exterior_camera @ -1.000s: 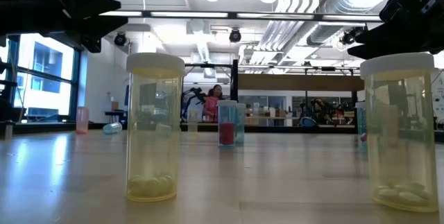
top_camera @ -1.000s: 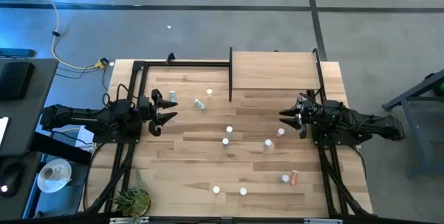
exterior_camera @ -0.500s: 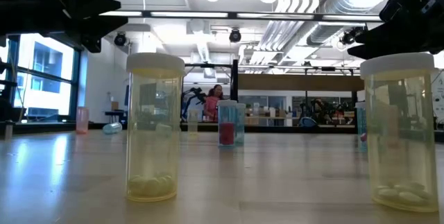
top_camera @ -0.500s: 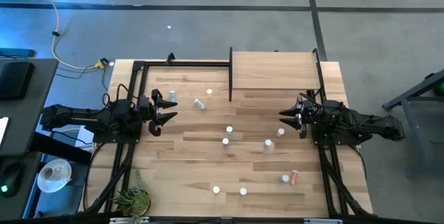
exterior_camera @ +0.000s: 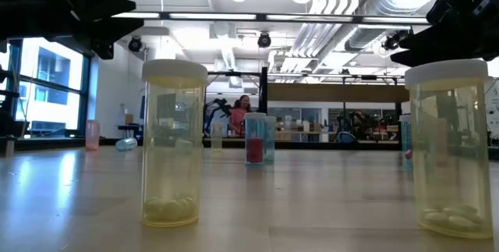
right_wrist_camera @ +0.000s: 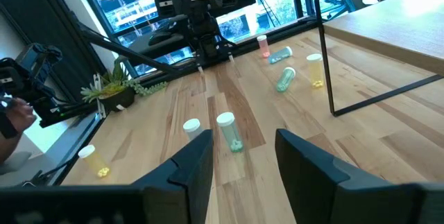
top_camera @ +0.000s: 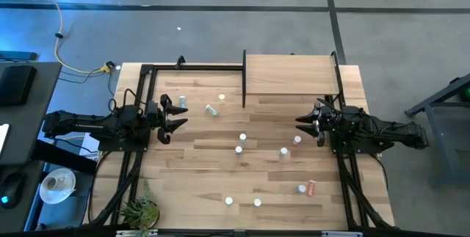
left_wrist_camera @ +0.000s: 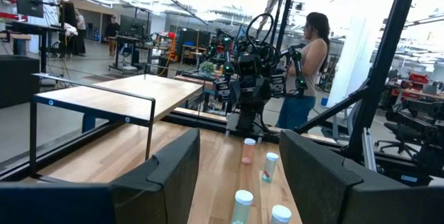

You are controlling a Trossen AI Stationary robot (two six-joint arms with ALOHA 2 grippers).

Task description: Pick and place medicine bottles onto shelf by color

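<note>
Both arms are hanging over the table (top_camera: 213, 171), one at each side, facing each other across the scattered medicine bottles (top_camera: 242, 139). The left hand (top_camera: 174, 119) is sitting at the left edge with its fingers (left_wrist_camera: 177, 172) standing apart and nothing between them. The right hand (top_camera: 307, 123) is waiting at the right edge, just in front of the shelf (top_camera: 290, 74), and its fingers (right_wrist_camera: 309, 161) are also standing apart around empty air.

The shelf is standing at the far side of the table, right of the middle, on dark posts, and its pale top is carrying no bottles. All the bottles are sitting on the table. A teal one (top_camera: 211, 110) is lying on its side near the left hand, beside another lying bottle (top_camera: 182, 103) and a small one (top_camera: 221, 98) a little farther on. Four uprights are grouped around the middle, among them a pink-red one (top_camera: 297, 140) just beside the right hand. Toward the near edge two yellow bottles (top_camera: 229, 201) are standing apart from the rest, and a pink-red bottle (top_camera: 311, 187) is lying flat next to an upright one (top_camera: 301, 189).

From table height the two yellow bottles (exterior_camera: 173, 142) are looming large with pills in the bottom. A person (left_wrist_camera: 305, 64) is standing in the room beyond the right arm
</note>
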